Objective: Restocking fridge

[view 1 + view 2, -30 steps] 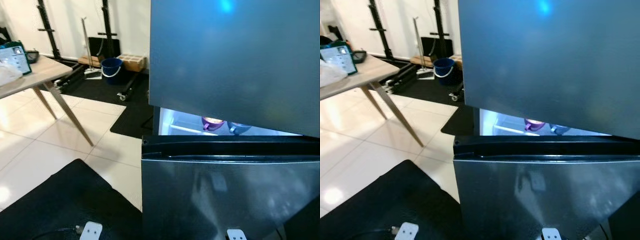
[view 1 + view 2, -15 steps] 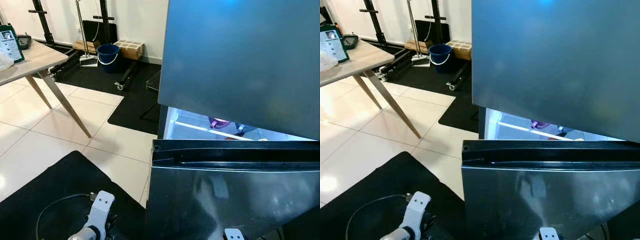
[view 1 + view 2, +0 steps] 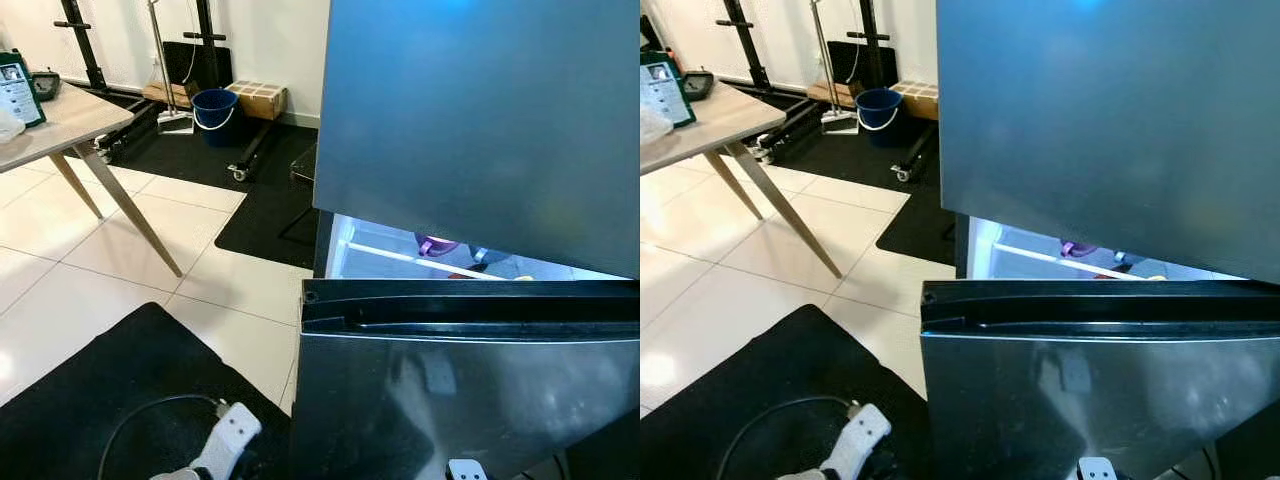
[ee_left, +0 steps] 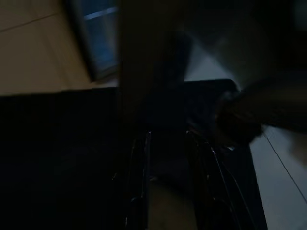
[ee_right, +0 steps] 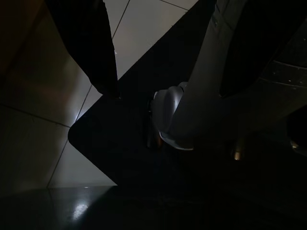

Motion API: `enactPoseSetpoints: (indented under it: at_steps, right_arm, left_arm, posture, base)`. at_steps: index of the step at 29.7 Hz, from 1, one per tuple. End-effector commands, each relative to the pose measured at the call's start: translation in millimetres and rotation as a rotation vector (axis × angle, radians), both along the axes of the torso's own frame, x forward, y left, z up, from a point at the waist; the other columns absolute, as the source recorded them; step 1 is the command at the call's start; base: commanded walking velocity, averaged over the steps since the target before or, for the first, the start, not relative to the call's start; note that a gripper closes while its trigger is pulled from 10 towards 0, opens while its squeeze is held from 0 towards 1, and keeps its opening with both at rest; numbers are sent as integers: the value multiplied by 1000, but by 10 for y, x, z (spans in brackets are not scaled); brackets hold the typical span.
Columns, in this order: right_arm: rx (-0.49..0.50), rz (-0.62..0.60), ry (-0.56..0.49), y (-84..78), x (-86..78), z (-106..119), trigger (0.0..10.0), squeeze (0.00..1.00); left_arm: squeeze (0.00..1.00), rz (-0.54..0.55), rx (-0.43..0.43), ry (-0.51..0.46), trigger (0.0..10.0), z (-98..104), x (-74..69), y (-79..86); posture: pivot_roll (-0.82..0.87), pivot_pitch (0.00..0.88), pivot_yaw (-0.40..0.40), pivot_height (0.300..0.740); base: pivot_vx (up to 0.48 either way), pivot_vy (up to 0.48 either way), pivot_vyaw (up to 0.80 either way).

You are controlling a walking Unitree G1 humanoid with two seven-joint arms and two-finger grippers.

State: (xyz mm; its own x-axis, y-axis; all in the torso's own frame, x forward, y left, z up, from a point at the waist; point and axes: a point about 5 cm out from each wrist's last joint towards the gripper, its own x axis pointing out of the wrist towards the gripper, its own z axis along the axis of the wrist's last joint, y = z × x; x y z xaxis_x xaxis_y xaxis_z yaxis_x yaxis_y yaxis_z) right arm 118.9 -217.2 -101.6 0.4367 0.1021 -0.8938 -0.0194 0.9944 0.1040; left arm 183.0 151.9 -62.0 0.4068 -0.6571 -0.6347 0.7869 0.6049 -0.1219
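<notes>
The fridge stands right in front of me. Its tall steel upper door hangs over the black-topped lower door. Between them the lit interior shows a white shelf with a purple item on it. My left arm's white wrist piece sits low, just left of the lower door. The left wrist view is dark; the left gripper hangs open over the black mat, holding nothing. In the right wrist view my right gripper is open and empty above the floor, with my own silver leg beyond it.
A black mat lies on the white tiled floor at my left. A wooden table with slanted legs stands at far left. A blue bucket, a cardboard box and black stands line the back wall.
The camera swung so the fridge shifted right in view, then steadied. My left arm's wrist piece rose into view and moved right, toward the lower door.
</notes>
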Motion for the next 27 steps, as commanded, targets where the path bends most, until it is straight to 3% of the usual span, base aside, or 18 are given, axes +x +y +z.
enactPoseSetpoints:
  at_steps: [1, 5, 10, 17, 24, 27]
  right_arm:
    - [-4, -4, 1, -10, -9, -1, 10000, 0]
    - [-5, -3, 1, -11, -8, 0, 10000, 0]
    - [-9, -2, 6, -9, -15, -4, 10000, 0]
    - [-9, 2, 14, -3, -40, -13, 10000, 0]
    - [-12, 1, 11, -19, -27, -6, 10000, 0]
    - [-12, 3, 7, -15, -14, -2, 10000, 0]
  left_arm:
    - [0, -122, -10, -60, 10000, 100, 114, -93]
    - [0, -145, -22, -83, 10000, 143, 169, -141]
    - [0, -243, -36, -218, 10000, 354, 413, -323]
    - [0, -302, -89, -334, 10000, 591, 608, -475]
    - [0, -298, -114, -397, 10000, 720, 711, -524]
    - [0, -203, -128, -490, 10000, 859, 864, -502]
  posture:
    - [45, 0, -32, 740]
    - [45, 0, -32, 740]
    - [41, 0, -29, 740]
    - [41, 0, -29, 740]
    - [41, 0, -29, 740]
    - [39, 0, -29, 740]
  base:
    - [0, 0, 0]
    - [0, 0, 0]
    - [0, 0, 0]
    - [0, 0, 0]
    - [0, 0, 0]
    - [0, 0, 0]
